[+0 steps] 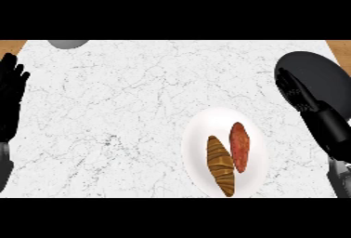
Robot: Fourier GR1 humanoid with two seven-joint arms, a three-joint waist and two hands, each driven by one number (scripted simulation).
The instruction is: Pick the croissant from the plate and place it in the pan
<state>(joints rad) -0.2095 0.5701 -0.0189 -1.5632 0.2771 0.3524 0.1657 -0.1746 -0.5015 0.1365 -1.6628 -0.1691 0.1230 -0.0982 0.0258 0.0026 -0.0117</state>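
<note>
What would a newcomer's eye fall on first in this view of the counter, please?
Most striking is the round white plate at lower right of the white marble counter, carrying a striped brown croissant beside a reddish sausage-shaped food. Next, the round black pan at upper right, partly covered by the open black right hand.

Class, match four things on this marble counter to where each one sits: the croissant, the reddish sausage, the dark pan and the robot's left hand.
Things:
1. striped brown croissant
2. reddish-brown sausage
3. round black pan
4. black left hand

Places:
A. view's left edge, open, resting
B. left half of the white oval plate
C. counter's far right, behind the black right hand
D. right half of the plate

Pairs: 1-B, 2-D, 3-C, 4-A
</note>
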